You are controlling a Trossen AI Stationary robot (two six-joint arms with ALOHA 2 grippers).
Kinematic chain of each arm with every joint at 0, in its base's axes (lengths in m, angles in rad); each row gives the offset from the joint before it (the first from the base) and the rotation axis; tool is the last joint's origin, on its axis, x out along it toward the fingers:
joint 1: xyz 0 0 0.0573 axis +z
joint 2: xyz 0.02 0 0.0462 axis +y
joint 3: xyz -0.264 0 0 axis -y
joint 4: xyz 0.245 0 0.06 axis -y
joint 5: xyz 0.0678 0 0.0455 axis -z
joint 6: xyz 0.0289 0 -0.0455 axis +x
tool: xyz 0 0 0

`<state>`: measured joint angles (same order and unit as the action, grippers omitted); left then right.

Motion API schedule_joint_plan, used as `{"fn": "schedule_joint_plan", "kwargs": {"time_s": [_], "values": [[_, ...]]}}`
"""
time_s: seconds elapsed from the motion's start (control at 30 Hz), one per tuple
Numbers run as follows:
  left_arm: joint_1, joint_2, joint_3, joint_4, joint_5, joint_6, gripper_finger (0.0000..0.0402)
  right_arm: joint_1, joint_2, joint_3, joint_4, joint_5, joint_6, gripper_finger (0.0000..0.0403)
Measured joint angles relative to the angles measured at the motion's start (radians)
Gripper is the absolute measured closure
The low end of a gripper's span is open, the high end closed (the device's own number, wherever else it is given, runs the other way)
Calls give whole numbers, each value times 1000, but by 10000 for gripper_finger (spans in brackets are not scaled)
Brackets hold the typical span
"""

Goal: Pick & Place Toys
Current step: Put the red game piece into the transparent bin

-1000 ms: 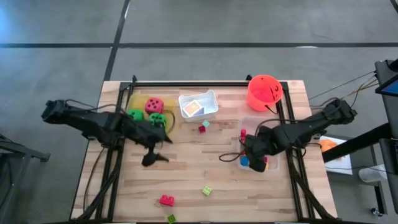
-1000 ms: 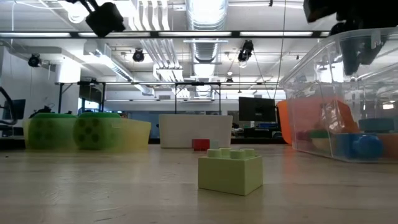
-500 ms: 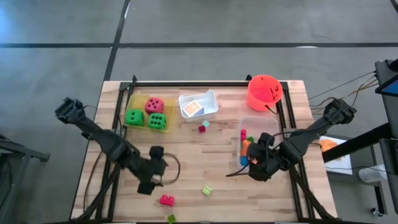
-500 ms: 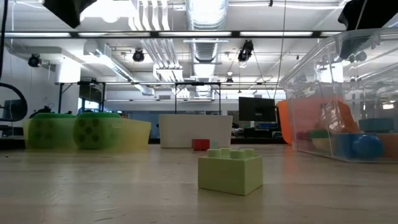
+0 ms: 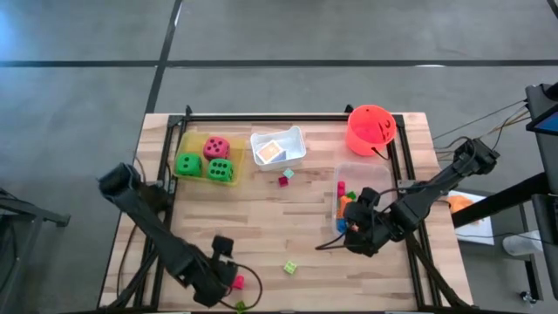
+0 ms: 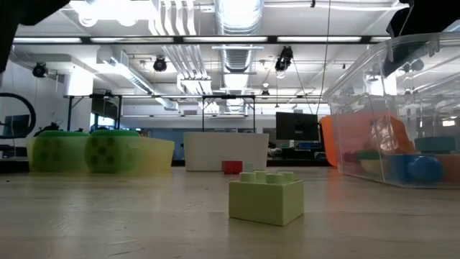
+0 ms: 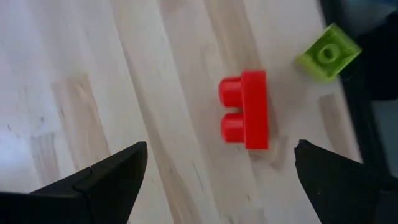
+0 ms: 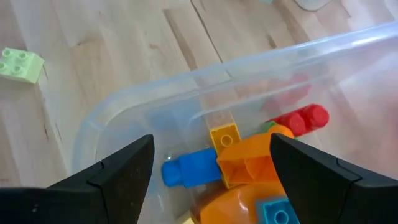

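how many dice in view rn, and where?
3, all in the yellow tray at the table's far left: pink-red die at the back, one green die front left, the other green die front right. None appear hidden elsewhere.

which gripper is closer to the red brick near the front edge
Left. The left gripper hangs open right over the red brick, which lies between its fingers in the left wrist view. The right gripper is far off across the table, open over the clear tray.
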<state>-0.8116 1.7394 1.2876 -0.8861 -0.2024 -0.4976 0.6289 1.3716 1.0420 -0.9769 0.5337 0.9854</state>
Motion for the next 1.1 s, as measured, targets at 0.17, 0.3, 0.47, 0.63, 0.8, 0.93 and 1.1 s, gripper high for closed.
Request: {"fn": "schedule_joint_plan", "kwargs": {"time_s": [0.17, 0.3, 0.47, 0.63, 0.8, 0.93, 1.1], "values": [[-8, 69, 0, -9, 0, -43, 10, 2, 0, 0, 0, 9, 2, 87], [-8, 103, 0, 12, 0, -50, 10, 2, 0, -1, 6, 10, 1, 87], [-8, 137, 0, 48, 3, -26, 10, 2, 0, -1, 6, 12, -7, 87], [-8, 169, 0, 76, 18, -8, 10, 2, 0, -2, 10, 19, -17, 87], [-7, 198, -1, 114, 38, 10, 10, 2, 0, -10, 23, 20, -17, 87], [-5, 208, -1, 131, 54, 23, 10, 2, -1, -15, 45, 19, -17, 87], [-4, 231, -1, 171, 81, 59, 28, 2, -1, -16, 56, 19, -17, 87]]}}
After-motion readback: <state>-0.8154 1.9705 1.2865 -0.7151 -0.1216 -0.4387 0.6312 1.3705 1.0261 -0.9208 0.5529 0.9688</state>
